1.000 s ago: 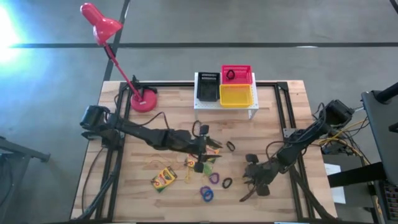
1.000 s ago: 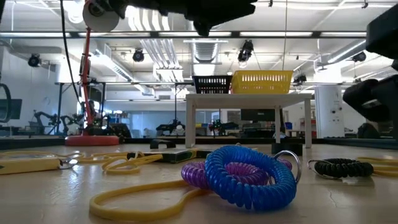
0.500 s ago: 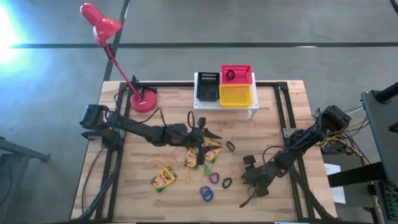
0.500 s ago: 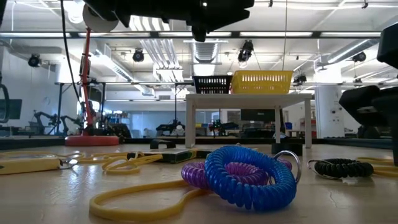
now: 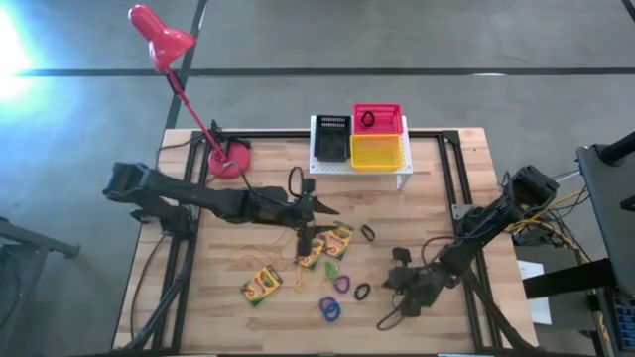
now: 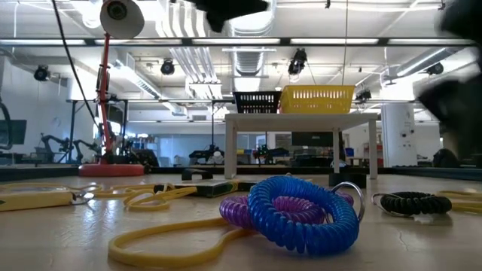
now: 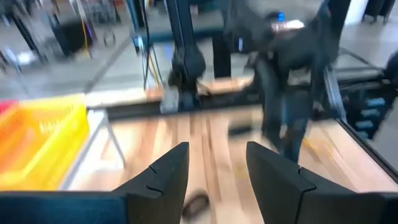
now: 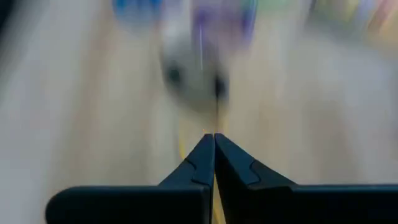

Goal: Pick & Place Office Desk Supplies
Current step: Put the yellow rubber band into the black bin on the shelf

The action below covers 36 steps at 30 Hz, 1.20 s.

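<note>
The blue elastic ring (image 5: 329,309) and purple elastic ring (image 5: 341,284) lie near the tabletop's front edge, beside one crayon box (image 5: 261,283). The right gripper (image 5: 397,302), low toward the front right, has its fingers pressed together; whether they pinch anything cannot be told. At mid-table, the left gripper (image 5: 316,205) hovers with fingers spread, empty, above two more crayon boxes (image 5: 332,241).

The lamp (image 5: 159,40) was red, baskets yellow (image 5: 378,152), red (image 5: 378,119) and black (image 5: 331,137); coiled rings blue (image 6: 301,211) and purple (image 6: 239,209).
</note>
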Motion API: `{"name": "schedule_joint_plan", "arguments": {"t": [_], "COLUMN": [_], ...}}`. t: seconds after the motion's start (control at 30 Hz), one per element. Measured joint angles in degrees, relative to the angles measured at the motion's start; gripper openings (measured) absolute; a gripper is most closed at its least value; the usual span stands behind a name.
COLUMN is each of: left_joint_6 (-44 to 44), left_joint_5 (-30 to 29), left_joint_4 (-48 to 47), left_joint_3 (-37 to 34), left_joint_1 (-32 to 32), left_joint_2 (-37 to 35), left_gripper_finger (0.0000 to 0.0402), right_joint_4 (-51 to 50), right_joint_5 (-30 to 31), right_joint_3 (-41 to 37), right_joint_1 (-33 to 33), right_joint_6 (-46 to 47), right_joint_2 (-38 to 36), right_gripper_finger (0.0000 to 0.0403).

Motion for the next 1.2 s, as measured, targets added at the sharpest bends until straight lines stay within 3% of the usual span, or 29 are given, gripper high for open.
{"name": "schedule_joint_plan", "arguments": {"t": [0.13,0.2,0.23,0.37,0.5,0.6,0.73,0.8,0.97,1.2], "left_joint_6": [-3.0,-2.9,-2.9,-2.9,-3.5,-4.7,-4.8,-4.8,-4.6,-3.9], "left_joint_5": [0.0,0.0,0.1,0.4,0.2,0.2,-0.2,-0.5,-0.9,-2.0], "left_joint_4": [-5.7,-5.2,-4.7,2.2,10.1,16.9,22.6,24.2,23.9,23.8], "left_joint_3": [-1.2,-2.9,-4.1,-8.8,-14.5,-18.0,-21.0,-21.8,-21.8,-21.8], "left_joint_1": [-1.3,-2.8,-3.6,-5.8,-6.2,-6.1,-6.0,-6.0,-6.0,-5.1], "left_joint_2": [-4.2,-4.9,-4.9,-4.9,-4.6,-4.7,-4.7,-4.7,-4.7,-4.7], "left_gripper_finger": [0.0163,0.0163,0.0163,0.0163,0.0163,0.0163,0.0163,0.0163,0.0163,0.0163], "right_joint_4": [7.7,11.7,11.9,0.8,-12.3,-20.2,-27.9,-30.8,-30.4,-28.4], "right_joint_5": [19.9,25.3,25.1,12.8,-3.2,-13.7,-21.1,-23.4,-22.3,-24.3], "right_joint_3": [2.3,3.3,4.1,7.2,10.4,10.1,9.2,8.5,7.8,6.6], "right_joint_1": [0.9,0.8,0.6,-0.1,-2.5,-4.4,-6.0,-6.6,-7.4,-9.9], "right_joint_6": [-4.8,-9.3,-11.1,-10.8,-6.4,-5.1,-7.1,-12.5,-26.8,-44.7], "right_joint_2": [-0.4,0.0,-0.4,-2.7,-4.2,-2.9,-1.9,-1.2,-1.2,-0.1], "right_gripper_finger": [0.0008,0.0008,0.0008,0.0008,0.0017,0.0045,0.0099,0.0127,0.0174,0.0176]}}
